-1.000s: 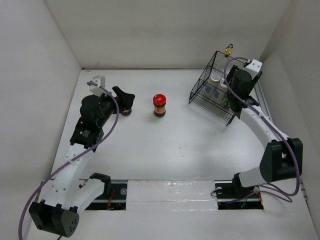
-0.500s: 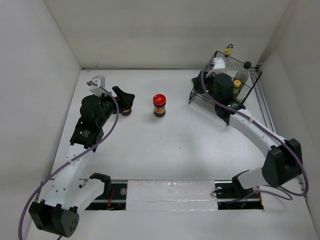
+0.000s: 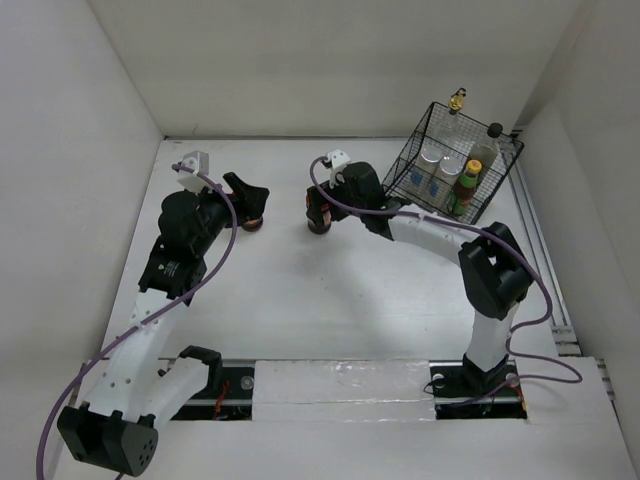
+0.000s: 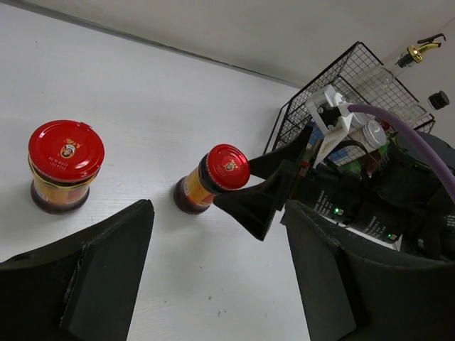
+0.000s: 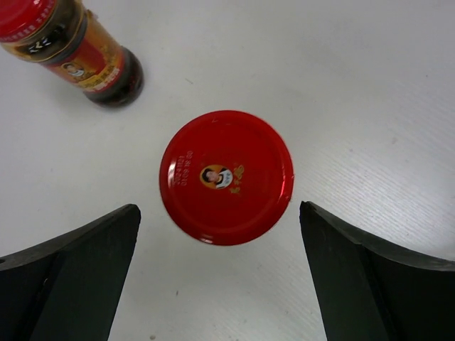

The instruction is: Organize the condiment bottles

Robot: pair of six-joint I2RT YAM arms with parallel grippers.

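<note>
A red-lidded dark jar [image 3: 318, 212] stands mid-table, and my right gripper [image 3: 323, 203] hangs over it, open, one finger on each side of the lid [image 5: 226, 176] without touching. A second red-lidded jar [image 3: 252, 222] stands to its left, just below my left gripper [image 3: 250, 195], which is open and empty. From the left wrist, this jar [image 4: 66, 174] is at the left and the middle jar [image 4: 213, 177] sits ahead between the right gripper's fingers [image 4: 263, 202]. The other bottles stand in the black wire basket [image 3: 405, 160].
In the basket at the back right are a clear gold-capped bottle [image 3: 457, 100], a tall black-capped one [image 3: 493, 131], a yellow-capped red-labelled one [image 3: 468, 178] and two silver-lidded shakers [image 3: 432, 156]. White walls close in on three sides.
My right arm has swung left from the basket to the middle jar, and its jaws now stand wide. The left arm and both jars have not moved.
</note>
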